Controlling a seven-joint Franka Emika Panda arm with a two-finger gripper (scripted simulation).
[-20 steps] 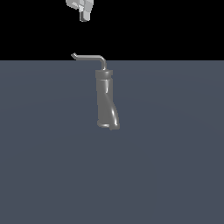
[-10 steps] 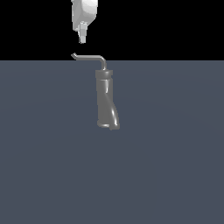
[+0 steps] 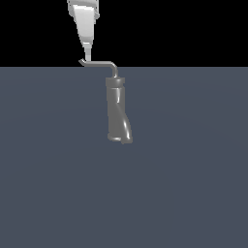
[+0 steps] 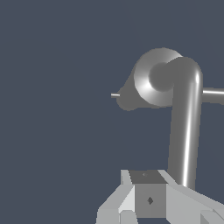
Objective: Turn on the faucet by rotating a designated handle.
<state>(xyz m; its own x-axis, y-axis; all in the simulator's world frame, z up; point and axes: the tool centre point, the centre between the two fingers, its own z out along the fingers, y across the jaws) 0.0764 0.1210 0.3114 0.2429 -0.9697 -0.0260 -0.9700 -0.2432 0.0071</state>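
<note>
Hovering right over the hooked tip of the handle point(image 3: 99, 63), the gripper point(image 3: 86, 54) is looking pinched together, clamping nothing. The faucet point(image 3: 118, 110) is standing mid-floor, well off every edge. Rotation isn't looking started; push and turn remaining.

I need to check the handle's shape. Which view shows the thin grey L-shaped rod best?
The exterior view: the thin grey L-shaped rod appears whole in profile, hooked tip included. The wrist view shows it from above, foreshortened, its near end behind the gripper.
</note>
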